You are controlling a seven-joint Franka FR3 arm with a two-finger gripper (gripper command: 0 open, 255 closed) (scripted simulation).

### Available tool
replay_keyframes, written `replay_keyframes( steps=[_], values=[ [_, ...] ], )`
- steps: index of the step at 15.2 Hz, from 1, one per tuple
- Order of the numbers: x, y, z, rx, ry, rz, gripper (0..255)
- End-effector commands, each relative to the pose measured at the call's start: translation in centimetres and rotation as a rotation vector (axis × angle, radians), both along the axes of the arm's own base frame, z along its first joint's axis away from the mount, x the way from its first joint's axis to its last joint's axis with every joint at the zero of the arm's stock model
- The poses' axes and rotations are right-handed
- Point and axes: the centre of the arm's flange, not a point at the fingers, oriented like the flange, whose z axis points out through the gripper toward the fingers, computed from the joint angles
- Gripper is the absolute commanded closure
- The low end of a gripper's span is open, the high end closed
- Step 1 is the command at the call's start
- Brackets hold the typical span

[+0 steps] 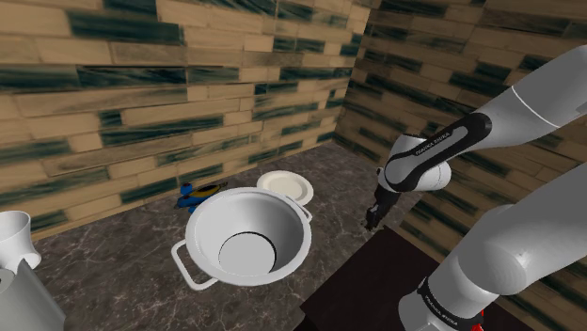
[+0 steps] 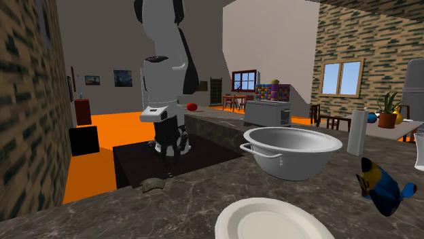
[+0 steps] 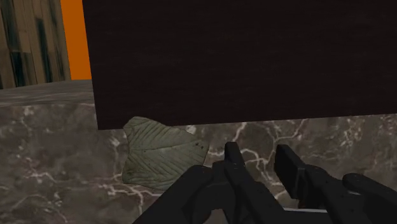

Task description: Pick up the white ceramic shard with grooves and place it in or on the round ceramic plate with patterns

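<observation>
The grey-green grooved shard (image 2: 153,182) lies flat on the marble counter (image 2: 204,193), against the edge of the dark stand (image 2: 136,159). The gripper (image 2: 170,151) hangs just above, pointing down, probably staged for descent. Its fingers (image 3: 232,159) stand apart and empty, and the shard lies beside them, not between. The plate (image 2: 272,221) sits nearer, to the right.

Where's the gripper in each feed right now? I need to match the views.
Shoulder view: gripper right of centre, by the dark stand's edge, right of the grey bowl.
Second exterior view: gripper left of centre, under the white arm, beyond the grooved shard.
Wrist view: fingers apart, the shard just to the left.
Shared landmark: the stand's edge against the marble counter.
</observation>
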Motion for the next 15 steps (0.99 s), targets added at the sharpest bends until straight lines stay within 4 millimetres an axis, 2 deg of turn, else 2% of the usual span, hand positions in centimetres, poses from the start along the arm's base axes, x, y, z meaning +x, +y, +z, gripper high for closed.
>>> replay_keyframes(
  steps=[1,8,9,11,14,15],
  values=[
    [0.0,0.0,0.0,0.000,0.000,0.000,255],
    [0.0,0.0,0.0,0.000,0.000,0.000,255],
    [0.0,0.0,0.0,0.000,0.000,0.000,0],
    [0.2,-1.6,-0.6,-0.033,-0.008,0.408,0],
    [1.6,-3.6,-1.4,-0.082,-0.021,1.021,0],
    [2.0,-3.8,-1.5,-0.091,-0.023,1.132,0]
  ],
)
